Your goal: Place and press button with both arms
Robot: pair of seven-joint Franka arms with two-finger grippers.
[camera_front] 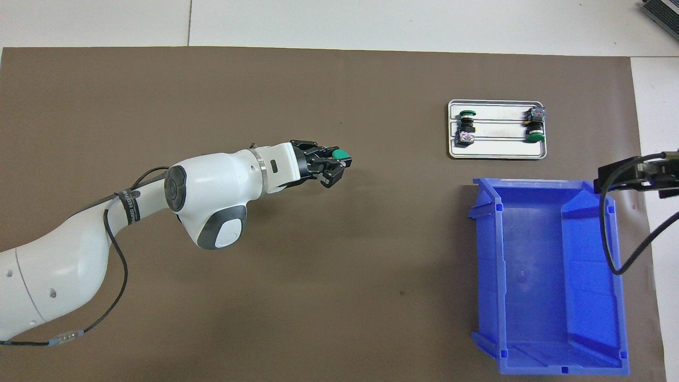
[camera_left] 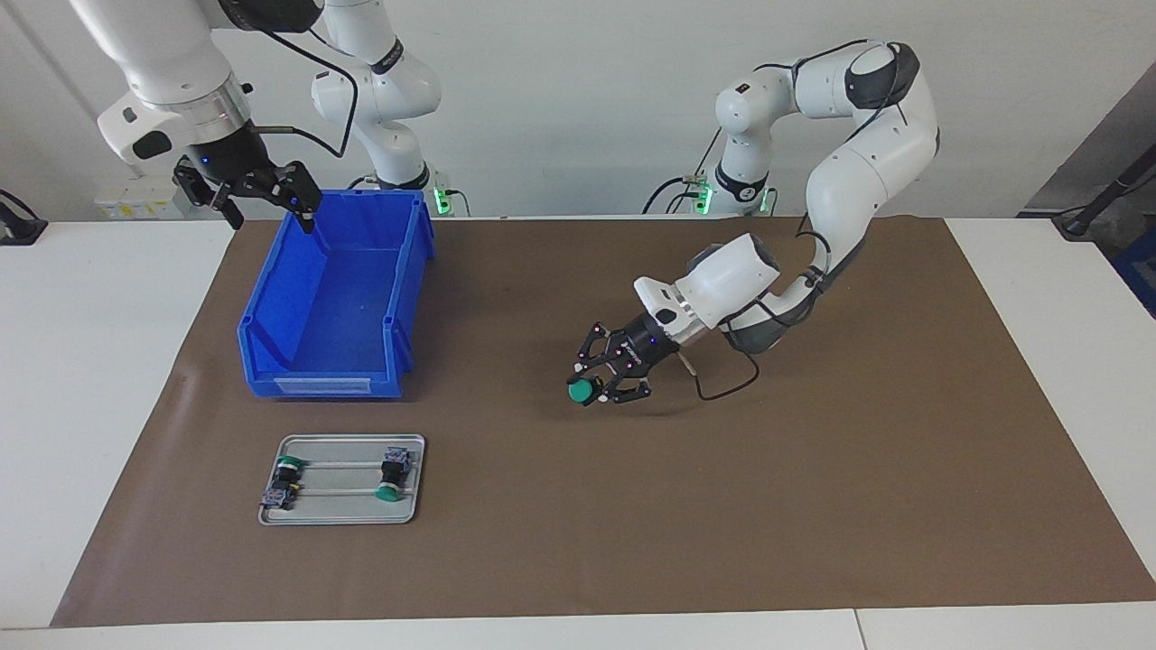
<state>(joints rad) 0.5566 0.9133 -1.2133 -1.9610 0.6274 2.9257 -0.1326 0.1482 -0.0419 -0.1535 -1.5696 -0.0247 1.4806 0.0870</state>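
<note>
The button (camera_left: pixel 582 391) (camera_front: pixel 342 155), with its round green cap showing, is held sideways in my left gripper (camera_left: pixel 603 390) (camera_front: pixel 334 162), which is shut on it. The gripper hangs low over the middle of the brown mat (camera_left: pixel 813 496), with the left arm stretched out and tilted down. The button does not touch the mat. My right gripper (camera_left: pixel 269 209) (camera_front: pixel 631 175) is open and holds nothing. It is raised over the rim of the blue bin (camera_left: pixel 271 280) at the end farthest from the right arm's base, and that arm waits.
The blue bin (camera_front: pixel 485 254) stands toward the right arm's end of the table. Farther from the robots lies a metal tray (camera_left: pixel 343 507) (camera_front: pixel 496 151) with two green-capped switches (camera_left: pixel 287 481) (camera_left: pixel 390 474). White table borders the mat.
</note>
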